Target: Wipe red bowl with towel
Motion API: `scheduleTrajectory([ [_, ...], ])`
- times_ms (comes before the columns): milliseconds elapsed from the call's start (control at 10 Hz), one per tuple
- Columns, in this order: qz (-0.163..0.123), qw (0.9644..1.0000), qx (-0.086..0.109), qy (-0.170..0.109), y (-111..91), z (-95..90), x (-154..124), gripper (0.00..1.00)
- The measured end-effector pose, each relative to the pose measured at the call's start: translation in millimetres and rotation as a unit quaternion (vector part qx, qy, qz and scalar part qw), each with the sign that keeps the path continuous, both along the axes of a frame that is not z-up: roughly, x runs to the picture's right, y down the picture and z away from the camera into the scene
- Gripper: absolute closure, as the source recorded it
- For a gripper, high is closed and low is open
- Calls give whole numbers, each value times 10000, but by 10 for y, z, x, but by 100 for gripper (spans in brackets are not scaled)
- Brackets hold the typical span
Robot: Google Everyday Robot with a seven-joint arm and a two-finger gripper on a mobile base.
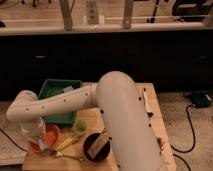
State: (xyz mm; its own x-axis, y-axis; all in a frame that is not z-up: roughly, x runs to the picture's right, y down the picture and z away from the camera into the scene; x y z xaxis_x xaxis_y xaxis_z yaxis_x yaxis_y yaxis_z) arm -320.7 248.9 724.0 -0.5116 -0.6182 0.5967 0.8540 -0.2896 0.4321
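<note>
Found the red bowl (pixel 52 134) just in front of the green tray's (pixel 54 90) left front corner, upright and open to the top. Saw the gripper (pixel 37 139) in front of that same corner too, low over the part of the bowl lying out past the tray's left edge. Made out the towel (pixel 42 145) as a pale limp scrap right at the gripper's tip, draped inside the bowl on the side away from the tray. Could not tell its grip on the cloth: clamped, or merely pressed upon it. Judged the wiping step to be in hand. Reckoned most of the bare orange surface to lie from the gripper back toward the tray's front wall and along toward its right end; hence judged a sweep that way the fitting next stroke, kept low enough to hold cloth against plastic. Noted no long axis to mind in a round bowl, only the curve of the rim to follow. Feared shoving the light bowl against the tray.
</note>
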Motion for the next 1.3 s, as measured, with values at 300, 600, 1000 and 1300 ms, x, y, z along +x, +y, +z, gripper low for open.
scheduleTrajectory([
  [300, 157, 9995, 72, 247, -240, 217, 189, 100],
  [600, 108, 9995, 128, 264, -460, 451, 100, 100],
  [1000, -214, 9997, -3, -150, -364, 549, -407, 100],
  [1300, -453, 9978, -67, -483, -126, 364, -600, 100],
])
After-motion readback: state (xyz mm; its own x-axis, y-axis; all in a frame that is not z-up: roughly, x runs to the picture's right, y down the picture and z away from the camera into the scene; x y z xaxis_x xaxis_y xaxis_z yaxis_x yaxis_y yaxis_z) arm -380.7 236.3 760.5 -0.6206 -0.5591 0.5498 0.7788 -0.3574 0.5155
